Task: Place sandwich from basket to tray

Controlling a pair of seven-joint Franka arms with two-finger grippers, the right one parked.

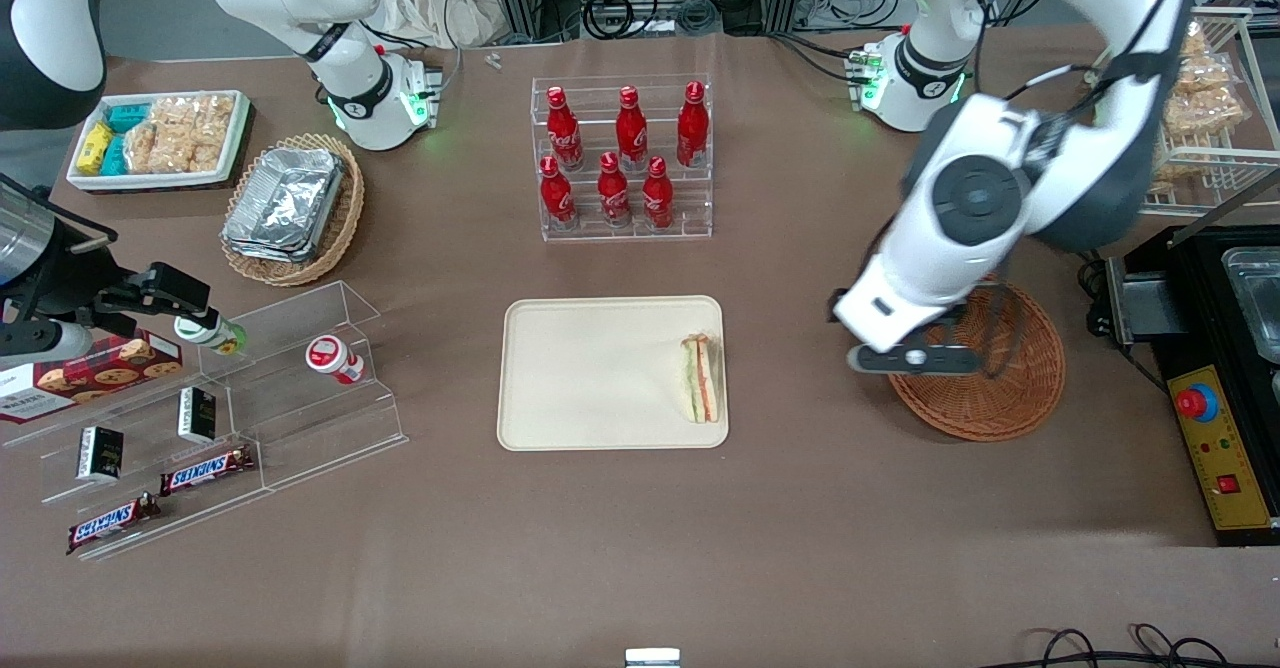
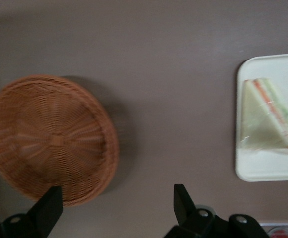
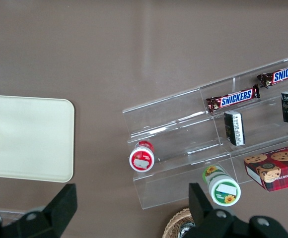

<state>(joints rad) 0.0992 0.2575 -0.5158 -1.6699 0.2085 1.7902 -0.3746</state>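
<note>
One sandwich [image 1: 702,378] lies on the cream tray [image 1: 590,373], a pale triangular wedge with orange, green and white filling showing along its cut edge, resting against the tray's edge toward the working arm's end of the table. The tray sits near the middle of the brown table [image 1: 640,568] and holds nothing else. The round reddish-brown wicker basket [image 1: 1010,388] stands well apart from the tray, toward the working arm's end, and the wrist view shows its woven bowl with nothing in it. The left arm's gripper [image 1: 915,358] hangs above the basket's rim on the side facing the tray, its two dark fingers [image 2: 48,210] spread wide apart and holding nothing. Judging by how things lie, the main work looks done — the sandwich is out of the basket and on the tray — and little seems left beyond the arm drawing clear. Other containers stay out of it: near the table's far edge a clear rack [image 1: 625,163] holds six red bottles; toward the parked arm's end a tan oval basket [image 1: 300,208] carries stacked foil containers, a white bin [image 1: 160,138] holds snack packets, and clear stepped shelves [image 1: 230,418] hold chocolate bars and small jars.
</note>
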